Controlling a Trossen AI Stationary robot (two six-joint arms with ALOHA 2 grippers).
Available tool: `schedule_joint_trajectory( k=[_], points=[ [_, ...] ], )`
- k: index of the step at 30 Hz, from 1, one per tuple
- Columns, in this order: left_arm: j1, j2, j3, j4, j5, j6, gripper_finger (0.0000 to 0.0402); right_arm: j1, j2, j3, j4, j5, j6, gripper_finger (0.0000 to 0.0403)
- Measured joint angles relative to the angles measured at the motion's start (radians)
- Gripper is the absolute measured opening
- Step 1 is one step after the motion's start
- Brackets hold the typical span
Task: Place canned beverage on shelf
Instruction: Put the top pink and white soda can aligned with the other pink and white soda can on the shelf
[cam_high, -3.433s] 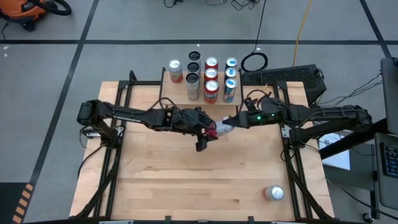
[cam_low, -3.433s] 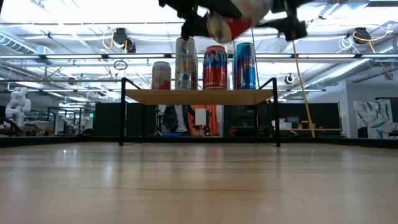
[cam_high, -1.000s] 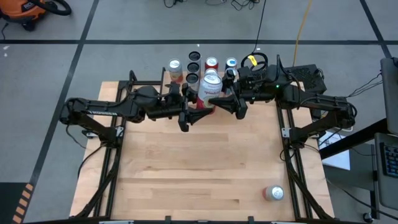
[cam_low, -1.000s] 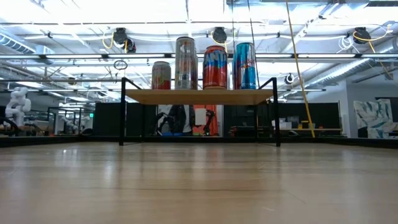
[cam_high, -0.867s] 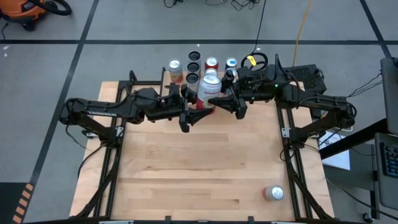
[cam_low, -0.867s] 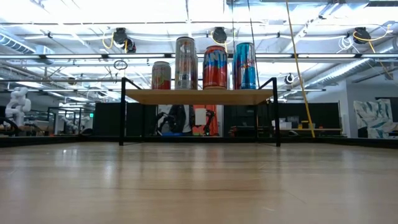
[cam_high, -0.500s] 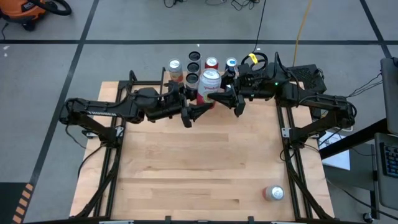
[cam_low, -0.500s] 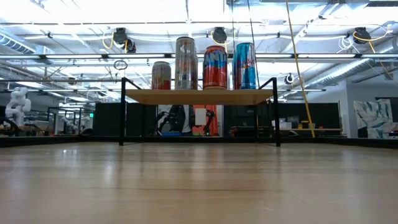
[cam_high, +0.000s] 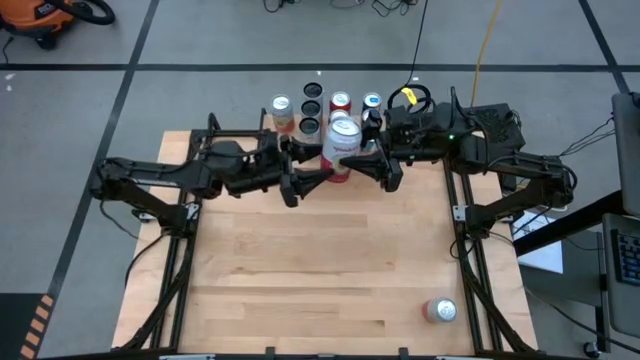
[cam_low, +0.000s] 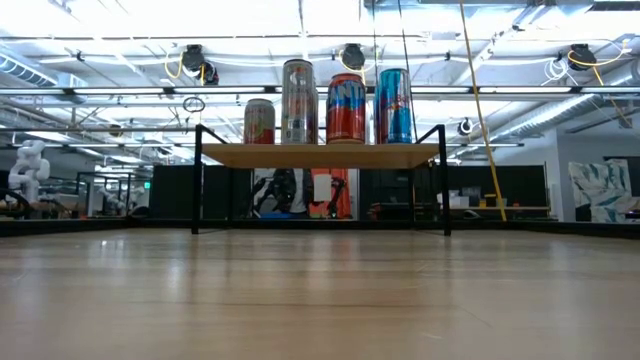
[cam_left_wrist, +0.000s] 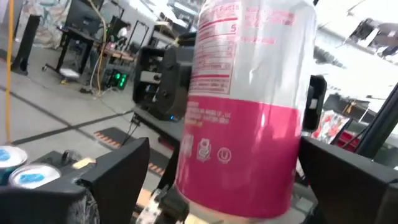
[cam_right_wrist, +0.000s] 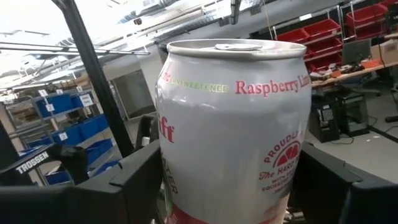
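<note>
Both end effectors meet at the far side of the wooden counter (cam_high: 330, 270), by the small shelf with the light wood top and thin black legs (cam_low: 320, 155). Between them stands a tall white and pink metal can (cam_high: 341, 142), upright. On the right end effector (cam_high: 362, 163) the fingers grip the can's sides. On the left end effector (cam_high: 312, 178) the fingers are spread wide and not touching it. More cans stand on the shelf, and one silver can (cam_high: 440, 310) sits alone near the counter's front.

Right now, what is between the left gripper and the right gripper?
The pink-and-white can stands upright between the left gripper and the right gripper. The high view shows this, and both wrist views show the can between each gripper's fingers.
</note>
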Motion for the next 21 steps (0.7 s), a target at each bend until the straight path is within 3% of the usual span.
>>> schedule_joint_trajectory(
  k=[5, 9, 12, 21],
  points=[
    [0.000, -0.053, -0.001, -0.073, -0.013, 0.001, 0.0391, 0.000, 0.001, 0.000, -0.016, 0.002, 0.000, 0.0274],
    [0.001, -0.114, -0.001, -0.131, -0.149, 0.060, 0.0391, 0.000, 0.001, 0.000, -0.054, -0.015, -0.012, 0.0274],
    [0.001, -0.147, -0.001, -0.157, -0.179, 0.076, 0.0391, 0.001, 0.001, 0.000, -0.101, -0.015, -0.024, 0.0274],
    [0.021, -0.169, 0.000, -0.150, 0.004, -0.022, 0.0391, 0.000, 0.003, 0.000, -0.179, -0.010, -0.044, 0.0274]
  ],
)
